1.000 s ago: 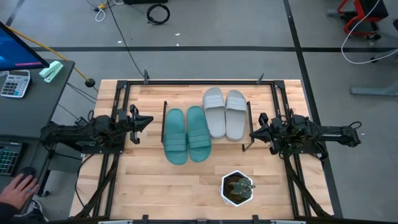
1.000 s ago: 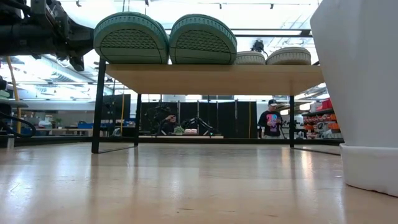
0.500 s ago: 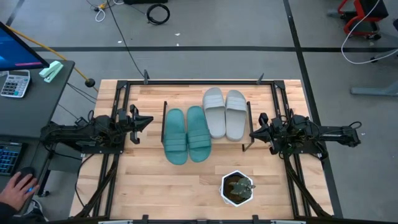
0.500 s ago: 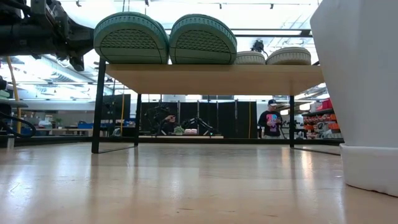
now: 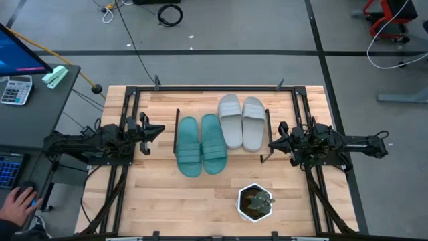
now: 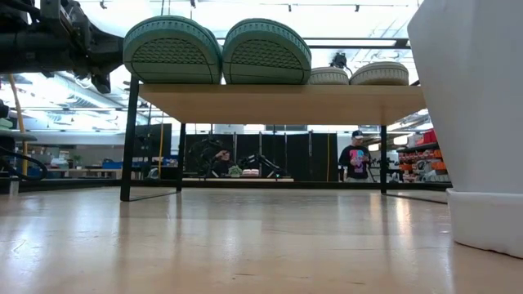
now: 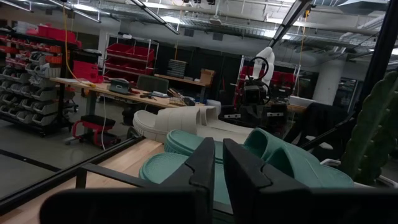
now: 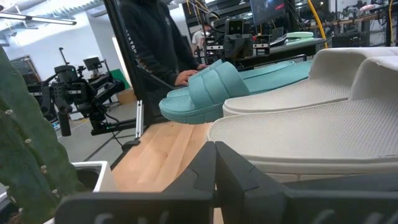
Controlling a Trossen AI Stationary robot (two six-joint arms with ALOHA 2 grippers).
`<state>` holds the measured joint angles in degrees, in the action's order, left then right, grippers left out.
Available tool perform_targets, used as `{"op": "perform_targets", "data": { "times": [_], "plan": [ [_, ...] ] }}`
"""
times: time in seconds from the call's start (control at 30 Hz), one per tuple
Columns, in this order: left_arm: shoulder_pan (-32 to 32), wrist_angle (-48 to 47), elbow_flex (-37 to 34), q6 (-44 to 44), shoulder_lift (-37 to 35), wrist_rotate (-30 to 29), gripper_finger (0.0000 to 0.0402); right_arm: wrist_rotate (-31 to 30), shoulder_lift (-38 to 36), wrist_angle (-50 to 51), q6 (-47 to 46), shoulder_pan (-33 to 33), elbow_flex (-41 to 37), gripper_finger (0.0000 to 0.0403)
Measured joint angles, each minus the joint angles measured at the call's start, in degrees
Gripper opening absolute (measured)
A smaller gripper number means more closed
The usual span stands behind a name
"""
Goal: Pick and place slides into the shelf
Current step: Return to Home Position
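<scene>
The shelf (image 5: 242, 156) stands mid-table on thin black legs. On its wooden top (image 6: 278, 102) lie all the slides, soles down. The two teal slides (image 5: 200, 144) are on the left and overhang its near edge (image 6: 216, 51). The two grey slides (image 5: 242, 122) lie farther back on the right (image 6: 359, 75). My left gripper (image 5: 162, 128) hovers level just left of the shelf, shut (image 7: 217, 165) and holding nothing. My right gripper (image 5: 270, 143) hovers level just right of the shelf, shut (image 8: 215, 163) and holding nothing.
A white pot with a cactus (image 5: 255, 202) stands near the table's front edge and looms large on the right in the low view (image 6: 470, 122). Black frame rails (image 5: 127, 100) run along the table's sides. A person's hand (image 5: 17, 201) rests at a desk left of the table.
</scene>
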<state>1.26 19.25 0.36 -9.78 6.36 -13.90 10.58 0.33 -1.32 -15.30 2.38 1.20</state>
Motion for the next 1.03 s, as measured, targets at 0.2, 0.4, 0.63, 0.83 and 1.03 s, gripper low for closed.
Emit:
{"op": "perform_targets", "data": {
  "times": [0.2,0.4,0.63,0.83,1.03],
  "plan": [
    [0.0,0.0,0.0,0.0,0.0,0.0,0.0033,0.0,0.0,0.0,0.0,0.0,0.0,0.0012],
    [0.0,0.0,0.0,0.0,0.0,0.0,0.0025,0.0,0.0,0.0,0.0,0.0,0.0,0.0012],
    [0.0,0.0,0.0,0.0,0.0,0.0,0.0033,0.0,0.0,0.0,0.0,0.0,0.0,0.0012],
    [0.0,0.0,0.0,0.0,0.0,0.0,0.0039,0.0,0.0,0.0,0.0,0.0,0.0,0.0012],
    [0.0,0.0,0.0,0.0,0.0,0.0,0.0030,0.0,0.0,0.0,0.0,0.0,0.0,0.0012]
  ]
}}
